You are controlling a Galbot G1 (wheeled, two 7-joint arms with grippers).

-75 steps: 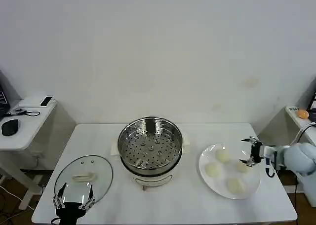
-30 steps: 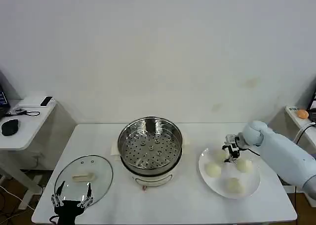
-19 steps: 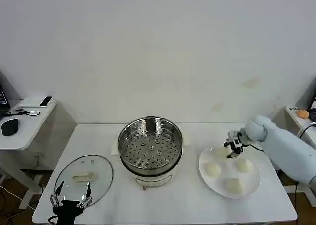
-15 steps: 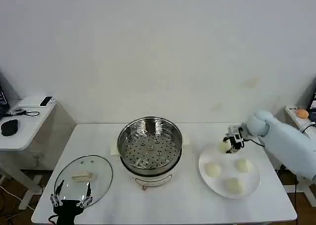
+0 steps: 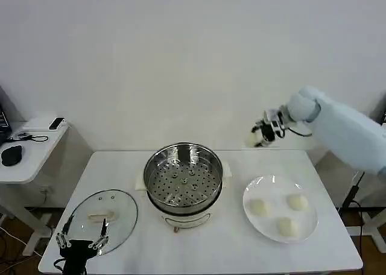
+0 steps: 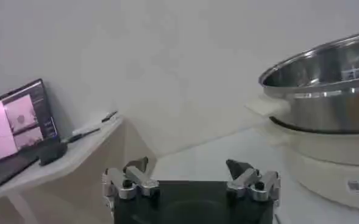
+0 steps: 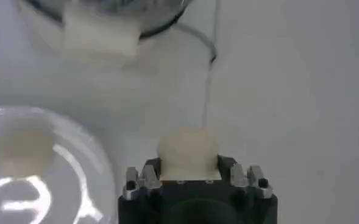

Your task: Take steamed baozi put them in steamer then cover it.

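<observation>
Bun [image 7: 187,153] pinched in right gripper [image 5: 260,136], aloft right of steamer [image 5: 183,177]. Next: carry left, lower onto tray. Left gripper [image 5: 80,237] spread, near lid [image 5: 102,216].

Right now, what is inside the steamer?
Inside the steamer sits a bare perforated tray. Whatever lies beneath it is covered. One baozi is in the right gripper; three baozi remain on the plate.

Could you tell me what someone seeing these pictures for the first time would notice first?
Probably the right gripper, raised above the table between the steamer and the plate, shut on a white bun. Next, the shiny open steamer at the table's centre, its tray bare, with three buns left on the plate. The glass lid lies at the front left, by the left gripper.
</observation>
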